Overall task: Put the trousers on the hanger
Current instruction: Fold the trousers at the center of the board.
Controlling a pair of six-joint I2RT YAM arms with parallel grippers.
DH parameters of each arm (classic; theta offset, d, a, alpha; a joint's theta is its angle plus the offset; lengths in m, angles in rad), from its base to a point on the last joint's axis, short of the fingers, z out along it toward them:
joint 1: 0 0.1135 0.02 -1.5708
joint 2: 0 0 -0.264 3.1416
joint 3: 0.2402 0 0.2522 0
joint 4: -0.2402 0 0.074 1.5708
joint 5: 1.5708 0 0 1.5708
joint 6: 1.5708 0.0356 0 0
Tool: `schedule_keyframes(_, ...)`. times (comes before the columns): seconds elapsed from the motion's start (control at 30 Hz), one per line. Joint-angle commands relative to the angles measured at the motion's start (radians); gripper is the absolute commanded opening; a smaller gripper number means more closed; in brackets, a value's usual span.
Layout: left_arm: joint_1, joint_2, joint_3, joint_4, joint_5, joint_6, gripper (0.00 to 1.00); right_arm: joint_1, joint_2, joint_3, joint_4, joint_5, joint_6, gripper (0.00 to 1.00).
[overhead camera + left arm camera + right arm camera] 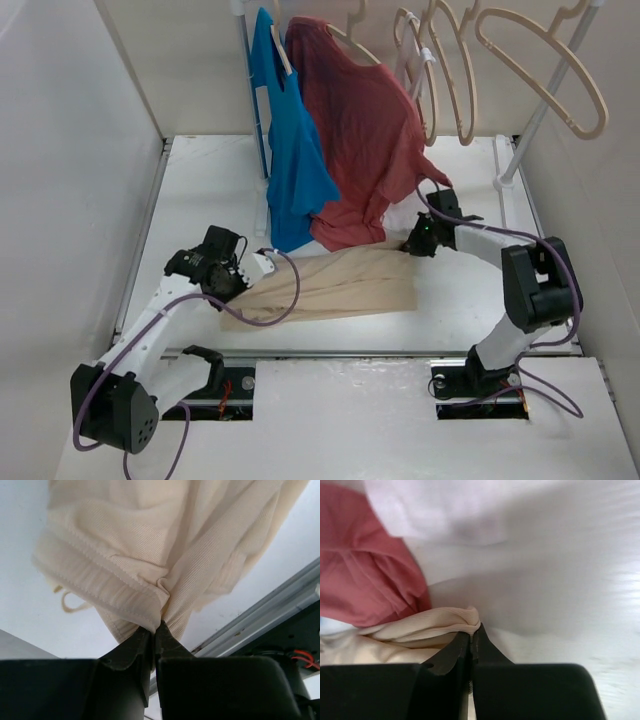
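While trousers (340, 285) lie flat on bench (480, 300) | left fingers (135, 647) closed on waistband edge, right fingers (487, 647) closed on far corner | cloth thin, limp, light; likely to sag, so carry by both ends

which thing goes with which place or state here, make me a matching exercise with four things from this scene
Things:
1. trousers
2. red T-shirt
3. blue shirt
4. left tool

Places or states:
A. shut on a fold of beige cloth
B. lies on the table
C. hangs furthest left
D. hangs just right of the blue garment

Pairs: 1-B, 2-D, 3-C, 4-A
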Motion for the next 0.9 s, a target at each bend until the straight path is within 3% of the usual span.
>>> schedule_keyframes(0.0, 0.010, -0.047, -0.020, -0.073, -0.008, 0.124, 0.00, -0.074, -0.083, -0.057, 0.087, -0.021, 0.061, 0.00)
schedule_keyframes(0.17, 0.010, -0.047, -0.062, -0.024, 0.011, 0.136, 0.00, -0.084, -0.171, -0.101, 0.118, -0.012, 0.111, 0.00)
schedule_keyframes(0.23, 0.010, -0.038, -0.078, 0.008, 0.032, 0.127, 0.15, -0.075, -0.158, -0.101, 0.118, -0.026, 0.111, 0.04)
schedule_keyframes(0.3, -0.001, -0.026, -0.089, 0.042, 0.042, 0.116, 0.34, -0.075, -0.116, -0.091, 0.118, -0.037, 0.090, 0.26)
schedule_keyframes(0.33, -0.001, -0.016, -0.089, 0.042, 0.052, 0.116, 0.51, -0.075, -0.106, -0.091, 0.118, -0.037, 0.076, 0.56)
schedule_keyframes(0.37, -0.001, -0.016, -0.089, 0.051, 0.052, 0.095, 0.57, -0.075, -0.106, -0.082, 0.101, -0.037, 0.076, 0.67)
schedule_keyframes(0.43, -0.001, -0.030, -0.089, 0.051, 0.031, 0.083, 0.65, -0.089, -0.093, -0.069, 0.060, -0.037, 0.032, 0.76)
schedule_keyframes(0.47, -0.001, -0.044, -0.089, 0.051, 0.019, 0.082, 0.75, -0.103, -0.104, -0.057, 0.041, -0.037, 0.016, 0.81)
schedule_keyframes(0.7, 0.045, -0.159, 0.065, -0.007, 0.132, 0.093, 0.96, -0.123, -0.250, -0.072, -0.127, 0.009, -0.042, 0.89)
schedule_keyframes(0.73, 0.045, -0.148, 0.097, 0.035, 0.152, 0.043, 0.99, -0.123, -0.288, -0.089, -0.153, 0.009, -0.042, 0.89)
schedule_keyframes(0.87, 0.045, -0.024, 0.106, 0.155, 0.170, -0.069, 0.95, -0.123, -0.378, -0.201, -0.167, -0.036, -0.011, 0.90)
